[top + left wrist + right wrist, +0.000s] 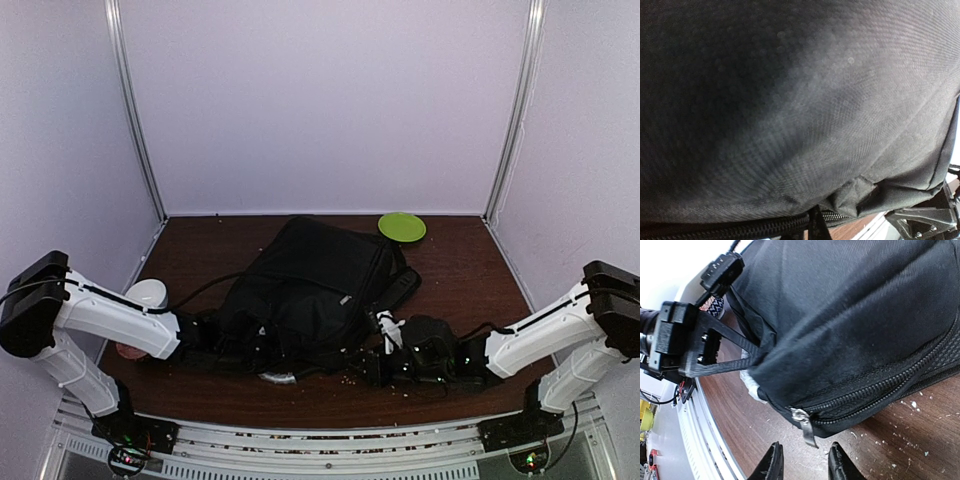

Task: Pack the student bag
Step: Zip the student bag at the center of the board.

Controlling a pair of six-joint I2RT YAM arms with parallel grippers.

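Where zipper [875, 385] curves — student bag [310, 290]; coarse black weave

Top view: looked down from above and behind over the whole tabletop [470, 270]. Left wrist: pressed very near to the student bag [790, 110]. Right wrist: looked low at the same bag's zipper corner.

The student bag [790, 100] swamps the left wrist view, its fabric blurred. On the left gripper [756, 352], the tips vanish into a fold. A pale thing [751, 385] peeks from under the bag's near edge, mostly hidden. Specks [912, 404] dot the table [470, 260], too small to name.
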